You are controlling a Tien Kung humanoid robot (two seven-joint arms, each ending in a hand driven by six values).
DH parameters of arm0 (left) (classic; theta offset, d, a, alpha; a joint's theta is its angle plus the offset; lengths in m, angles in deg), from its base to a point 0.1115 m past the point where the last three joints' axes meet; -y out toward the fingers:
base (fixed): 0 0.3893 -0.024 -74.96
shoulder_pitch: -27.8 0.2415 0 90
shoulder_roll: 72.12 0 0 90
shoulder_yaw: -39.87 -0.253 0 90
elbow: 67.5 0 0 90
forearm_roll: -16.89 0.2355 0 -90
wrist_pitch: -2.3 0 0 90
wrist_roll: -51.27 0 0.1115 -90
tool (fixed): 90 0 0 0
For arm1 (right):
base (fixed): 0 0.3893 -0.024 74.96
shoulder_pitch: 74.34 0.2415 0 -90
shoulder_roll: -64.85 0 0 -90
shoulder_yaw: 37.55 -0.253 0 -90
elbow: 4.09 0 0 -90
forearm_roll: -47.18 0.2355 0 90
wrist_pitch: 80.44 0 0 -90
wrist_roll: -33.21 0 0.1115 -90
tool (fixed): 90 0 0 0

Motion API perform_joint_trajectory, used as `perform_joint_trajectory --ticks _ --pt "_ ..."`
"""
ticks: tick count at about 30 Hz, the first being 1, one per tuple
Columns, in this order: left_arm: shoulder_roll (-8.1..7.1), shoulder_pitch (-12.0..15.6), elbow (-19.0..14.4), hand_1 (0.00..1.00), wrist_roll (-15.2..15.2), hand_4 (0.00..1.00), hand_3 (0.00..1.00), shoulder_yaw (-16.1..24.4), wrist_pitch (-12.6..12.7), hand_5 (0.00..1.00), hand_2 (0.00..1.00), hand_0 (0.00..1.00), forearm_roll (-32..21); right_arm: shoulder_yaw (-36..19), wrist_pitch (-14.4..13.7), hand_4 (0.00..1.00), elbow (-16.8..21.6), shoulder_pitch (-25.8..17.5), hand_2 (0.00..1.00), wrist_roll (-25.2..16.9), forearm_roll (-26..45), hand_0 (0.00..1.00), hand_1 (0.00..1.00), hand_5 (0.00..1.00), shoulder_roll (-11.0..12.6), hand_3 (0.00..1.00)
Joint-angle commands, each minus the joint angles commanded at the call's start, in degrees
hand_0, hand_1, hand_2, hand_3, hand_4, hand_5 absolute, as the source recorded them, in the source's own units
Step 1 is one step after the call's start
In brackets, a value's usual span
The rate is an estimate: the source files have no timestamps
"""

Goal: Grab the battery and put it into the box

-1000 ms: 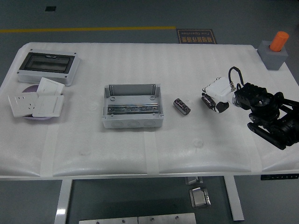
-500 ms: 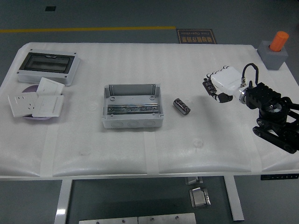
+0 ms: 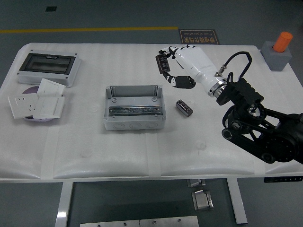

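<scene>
My right hand (image 3: 182,64), fingers curled and holding a small black block, hovers beyond the battery (image 3: 184,107), which lies just right of the grey box (image 3: 134,108), long axis diagonal, nearer me than the hand.

My right arm (image 3: 265,135) runs off the picture's right edge, so its upper part is out of sight, and my left arm is not in the picture at all. My right hand (image 3: 182,66) hides a patch of the worktop (image 3: 94,156) beneath it. The purple disc (image 3: 29,92) lies mostly covered by white switch plates (image 3: 38,101). The floor sign (image 3: 199,36) lies just beyond the worktop's far edge, its print small but readable
</scene>
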Motion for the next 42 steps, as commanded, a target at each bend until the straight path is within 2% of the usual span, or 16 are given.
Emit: perform_joint_trajectory --ticks 4,6,11,12,17,18,23,24,28,32,37,41,42 --pt "0.13 0.27 0.0 0.657 -0.39 0.458 0.553 0.48 -0.17 0.508 0.461 0.616 0.47 1.56 -0.1 0.386 -1.27 -0.76 0.607 -1.07 3.55 0.761 0.649 0.124 -2.89 0.657" --pt "0.11 0.32 0.0 0.657 -0.51 0.459 0.553 0.71 -0.21 0.507 0.461 0.616 0.74 3.06 0.24 0.42 -2.46 -0.74 0.61 -1.33 5.02 0.76 0.656 0.135 -3.64 0.659" --pt "0.04 0.26 0.0 0.657 -0.59 0.459 0.553 0.98 -0.25 0.507 0.461 0.616 0.99 5.31 2.46 0.42 -4.8 -0.53 0.61 -0.99 6.56 0.76 0.656 0.135 -4.39 0.659" --pt "0.04 0.26 0.0 0.657 -0.61 0.459 0.553 0.96 -0.27 0.507 0.461 0.617 0.97 5.58 3.01 0.663 -5.05 -0.46 0.721 -0.88 6.68 0.822 0.722 0.252 -4.44 0.741" --pt "0.04 0.18 0.0 0.657 -0.68 0.459 0.553 1.14 -0.33 0.507 0.461 0.617 1.14 6.35 4.31 0.663 -5.67 -0.19 0.721 -1.39 9.18 0.822 0.722 0.252 -4.7 0.741" --pt "0.03 0.14 0.0 0.657 -0.67 0.461 0.552 1.1 -0.33 0.506 0.461 0.617 1.06 6.43 4.41 0.753 -5.75 -0.13 0.867 -1.52 9.5 0.998 0.861 0.315 -4.77 0.935" --pt "0.0 0.05 0.0 0.657 -0.63 0.461 0.552 1.12 -0.3 0.506 0.461 0.617 1.1 6.76 4.6 0.753 -5.95 0.1 0.867 -1.85 10.16 0.998 0.861 0.315 -5.02 0.935" --pt "0.0 0.05 0.0 0.656 -0.61 0.461 0.536 0.98 -0.29 0.507 0.459 0.617 0.95 6.79 4.6 0.918 -5.98 0.12 0.974 -1.87 10.2 0.998 0.946 0.443 -5.04 0.998" --pt "0.0 -0.03 0.0 0.656 -0.58 0.461 0.536 0.9 -0.28 0.507 0.459 0.617 0.87 6.85 4.57 0.918 -6.18 0.19 0.974 -1.96 10.31 0.998 0.946 0.443 -5.02 0.998" --pt "0.06 -0.19 0.0 0.656 -0.52 0.461 0.531 0.74 -0.24 0.505 0.459 0.617 0.69 7.26 4.03 0.953 -6.0 0.69 0.978 -2.18 10.39 0.998 0.96 0.462 -3.39 0.998" --pt "0.07 -0.32 0.0 0.656 -0.44 0.461 0.531 0.5 -0.15 0.504 0.458 0.617 0.26 10.01 2.28 0.965 -6.6 3.11 0.977 -2.21 7.21 0.998 0.961 0.469 1.29 0.998" --pt "0.04 -0.4 0.0 0.656 -0.38 0.461 0.531 0.34 -0.1 0.504 0.458 0.617 -0.04 15.1 2.72 0.965 -9.04 7.14 0.977 -1.53 1.34 0.998 0.961 0.469 5.07 0.998" --pt "0.0 -0.42 0.0 0.656 -0.37 0.462 0.53 0.33 -0.09 0.504 0.458 0.617 -0.06 16.72 3.1 0.963 -9.66 8.32 0.895 -1.45 -0.3 0.998 0.88 0.471 5.73 0.971"
